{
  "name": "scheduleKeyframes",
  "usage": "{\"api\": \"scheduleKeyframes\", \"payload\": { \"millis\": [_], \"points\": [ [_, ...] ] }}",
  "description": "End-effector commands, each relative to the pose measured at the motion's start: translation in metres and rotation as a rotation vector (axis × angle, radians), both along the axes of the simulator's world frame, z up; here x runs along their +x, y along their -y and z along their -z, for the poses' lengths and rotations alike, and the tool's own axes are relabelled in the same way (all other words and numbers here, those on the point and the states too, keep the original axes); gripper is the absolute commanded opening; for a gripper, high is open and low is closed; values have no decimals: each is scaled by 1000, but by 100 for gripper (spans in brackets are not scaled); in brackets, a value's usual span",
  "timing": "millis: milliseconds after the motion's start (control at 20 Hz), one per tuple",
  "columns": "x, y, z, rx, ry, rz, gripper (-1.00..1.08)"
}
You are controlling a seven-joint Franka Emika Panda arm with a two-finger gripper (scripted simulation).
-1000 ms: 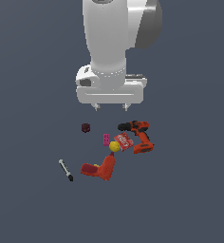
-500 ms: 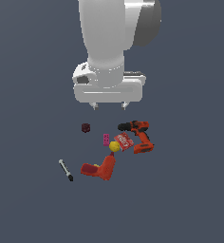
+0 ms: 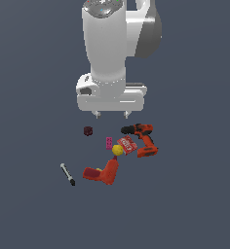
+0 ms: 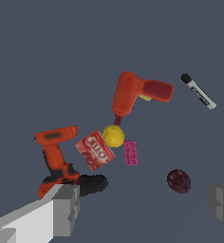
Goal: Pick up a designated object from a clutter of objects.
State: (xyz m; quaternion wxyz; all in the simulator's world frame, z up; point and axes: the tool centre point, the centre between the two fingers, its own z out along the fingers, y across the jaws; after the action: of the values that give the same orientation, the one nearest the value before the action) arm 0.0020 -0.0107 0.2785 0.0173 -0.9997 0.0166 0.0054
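The tiny magenta-pink studded brick (image 3: 108, 142) lies flat on the grey floor between the dark maroon cube (image 3: 88, 131) and the red box (image 3: 127, 144), close to the yellow ball (image 3: 117, 150). In the wrist view the brick (image 4: 130, 153) sits beside the ball (image 4: 113, 135) and the box (image 4: 95, 150). My gripper (image 3: 111, 115) hangs well above the clutter, open and empty, its fingertips (image 3: 97, 114) wide apart. In the wrist view one grey finger (image 4: 66, 210) shows over the drill and the other at the picture's edge.
The orange-black power drill (image 3: 143, 138) lies at the exterior view's right of the box. A red-orange angular tool (image 3: 103, 172) lies in front of the ball. A black-white marker pen (image 3: 67, 174) lies apart at the exterior view's left.
The gripper has moved a little lower above the clutter. The objects on the floor have not moved.
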Motion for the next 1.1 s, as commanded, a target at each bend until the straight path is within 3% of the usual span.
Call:
{"api": "scheduleKeyframes", "payload": {
  "millis": [0, 450, 1050],
  "points": [
    [1, 2, 14, -3, 0, -5, 100],
    [-4, 10, 92, -18, 5, -34, 100],
    [-30, 18, 189, -32, 10, -79, 100]
  ]
}}
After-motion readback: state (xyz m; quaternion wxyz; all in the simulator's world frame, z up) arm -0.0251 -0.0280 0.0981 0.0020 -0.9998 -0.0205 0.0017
